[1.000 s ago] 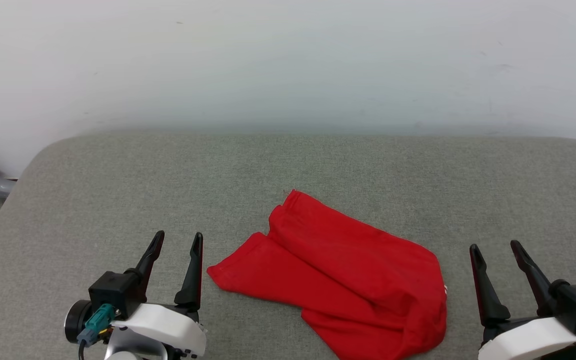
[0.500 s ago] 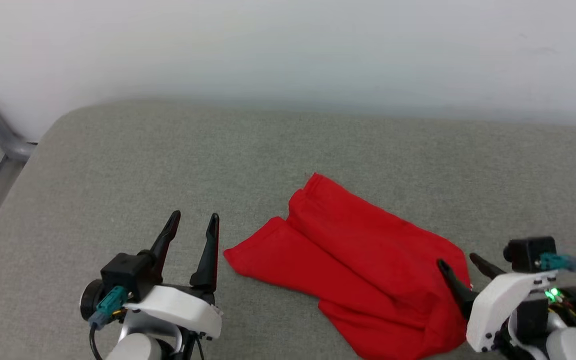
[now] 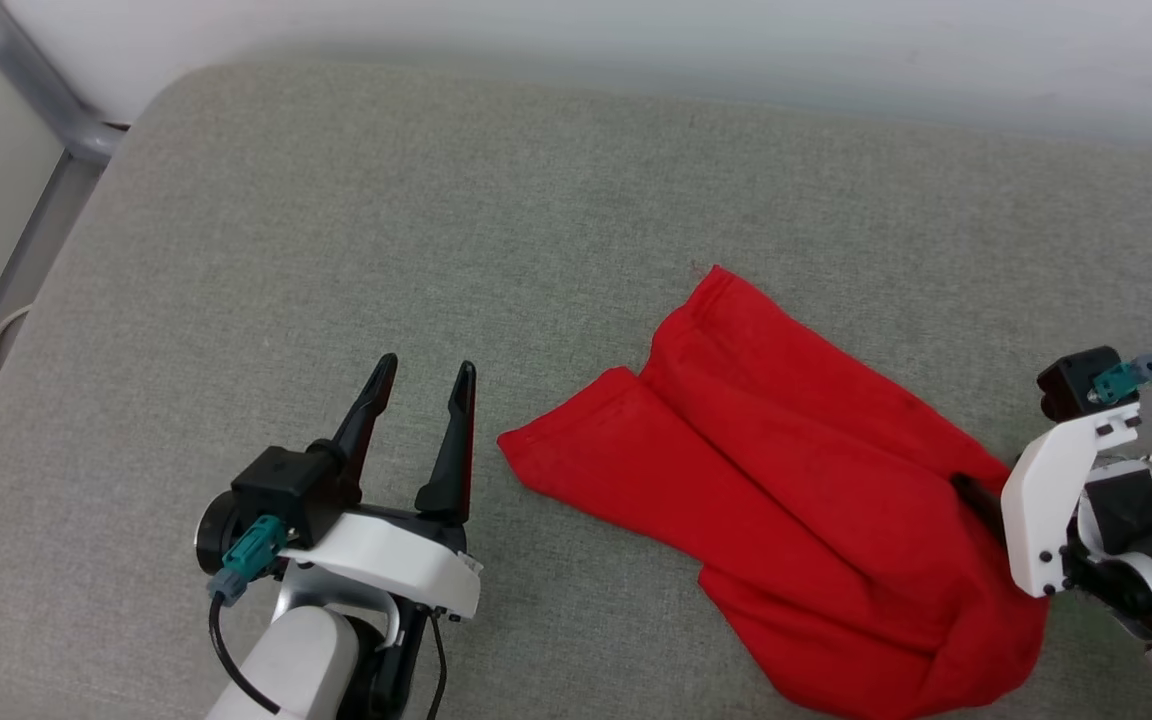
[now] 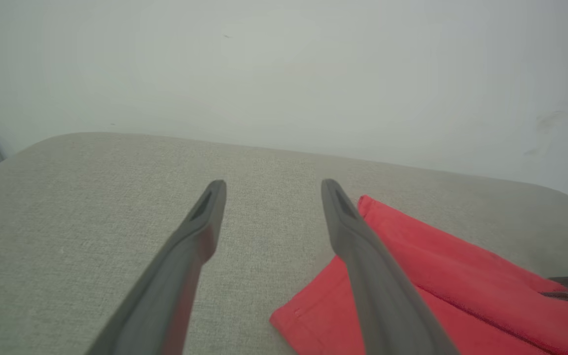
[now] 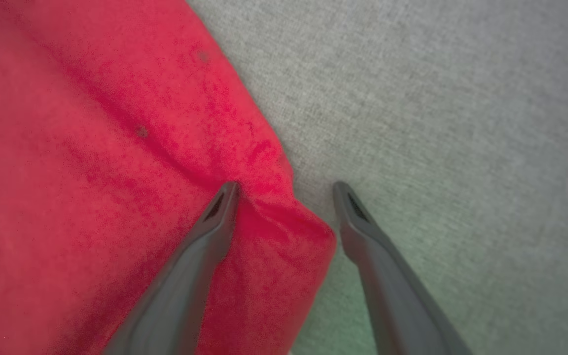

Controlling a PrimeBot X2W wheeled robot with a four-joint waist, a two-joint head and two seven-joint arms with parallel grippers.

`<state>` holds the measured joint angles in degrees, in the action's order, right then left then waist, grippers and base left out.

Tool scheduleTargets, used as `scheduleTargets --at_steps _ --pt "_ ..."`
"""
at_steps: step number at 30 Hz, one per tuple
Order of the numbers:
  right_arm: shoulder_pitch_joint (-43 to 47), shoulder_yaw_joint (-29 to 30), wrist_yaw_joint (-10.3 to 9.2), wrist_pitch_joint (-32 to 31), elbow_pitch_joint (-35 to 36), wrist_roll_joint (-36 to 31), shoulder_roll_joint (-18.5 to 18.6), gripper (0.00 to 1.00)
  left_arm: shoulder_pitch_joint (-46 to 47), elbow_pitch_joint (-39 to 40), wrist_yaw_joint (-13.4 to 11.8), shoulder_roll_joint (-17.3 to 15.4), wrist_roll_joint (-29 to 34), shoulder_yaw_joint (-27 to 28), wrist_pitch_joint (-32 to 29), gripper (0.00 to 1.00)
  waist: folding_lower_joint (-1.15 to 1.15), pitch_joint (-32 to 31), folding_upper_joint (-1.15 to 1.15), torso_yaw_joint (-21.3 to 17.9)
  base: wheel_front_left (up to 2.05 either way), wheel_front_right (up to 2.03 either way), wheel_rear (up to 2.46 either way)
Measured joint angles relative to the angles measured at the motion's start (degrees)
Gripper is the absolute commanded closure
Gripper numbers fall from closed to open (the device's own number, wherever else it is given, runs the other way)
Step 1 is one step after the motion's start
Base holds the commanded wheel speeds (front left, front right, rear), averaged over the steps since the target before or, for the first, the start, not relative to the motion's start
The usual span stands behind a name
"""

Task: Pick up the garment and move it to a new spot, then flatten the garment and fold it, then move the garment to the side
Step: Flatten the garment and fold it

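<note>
Lower left, the left claw [image 3: 428, 362] is hovering, fingers apart, empty. Lower right, the right claw [image 5: 285, 185], also apart, is straddling an edge of the red garment [image 3: 786, 480] lying bunched right of centre on the grey bench [image 3: 336, 220]. It is looking soft and limp; that edge suits pinching. Bare bench is stretching upper left.

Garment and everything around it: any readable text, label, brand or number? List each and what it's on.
None readable. The garment shows only plain red cloth, with no print or label facing the cameras. The grey cushion, left gripper and right gripper bear no legible marking.
</note>
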<state>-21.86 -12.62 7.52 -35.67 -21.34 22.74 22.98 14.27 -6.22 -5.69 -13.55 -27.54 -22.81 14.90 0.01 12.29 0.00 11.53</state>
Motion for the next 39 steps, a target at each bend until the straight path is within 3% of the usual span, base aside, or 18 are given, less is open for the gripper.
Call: scheduleTargets --at_steps 5,7,8,16,23,28,34,39 --pt "-2.6 -2.6 0.01 -3.7 -5.3 1.8 1.0 0.00 0.7 -1.0 1.0 1.5 0.7 0.7 0.0 0.00 -0.01 2.0 0.00 1.5 0.00 0.00 0.00" --pt "-3.4 -2.9 -0.05 -5.8 -6.2 4.0 1.1 0.82 1.0 -1.2 1.2 1.8 1.2 1.1 0.1 0.00 -0.01 2.2 -0.01 1.9 0.00 0.00 0.00" --pt "-3.8 -3.3 -0.14 -6.8 -6.3 4.9 1.2 1.00 1.0 -1.4 1.3 1.9 1.3 1.4 0.1 0.00 -0.01 2.2 0.00 1.9 0.00 0.00 0.00" --pt "-5.8 -8.1 -0.07 -2.8 -0.8 7.5 1.1 1.00 0.1 -2.7 2.4 2.9 2.6 3.0 0.2 0.00 0.00 0.5 0.00 0.2 0.00 0.00 0.00" --pt "-13.0 -5.2 0.00 5.6 6.5 5.7 1.7 1.00 -0.3 -3.2 3.0 3.3 3.3 3.3 0.2 0.00 0.00 -2.3 0.00 -1.7 0.00 0.00 0.00" --pt "-14.3 -5.4 0.00 8.9 15.6 2.9 0.5 1.00 -1.5 -3.4 3.0 3.1 3.3 4.0 0.2 0.00 0.00 -3.6 0.00 -3.3 0.00 0.00 0.00" --pt "-4.4 -16.7 0.00 5.7 28.5 4.0 -0.7 1.00 -2.6 -3.8 2.8 2.8 3.2 4.2 0.2 0.00 0.00 -5.2 0.00 -5.2 0.00 0.00 0.00" --pt "10.5 -22.1 0.00 0.0 32.9 7.9 -0.5 1.00 -3.2 -3.5 2.6 2.3 3.1 4.2 -0.1 0.00 0.00 -6.2 0.00 -6.7 0.00 0.00 0.00"
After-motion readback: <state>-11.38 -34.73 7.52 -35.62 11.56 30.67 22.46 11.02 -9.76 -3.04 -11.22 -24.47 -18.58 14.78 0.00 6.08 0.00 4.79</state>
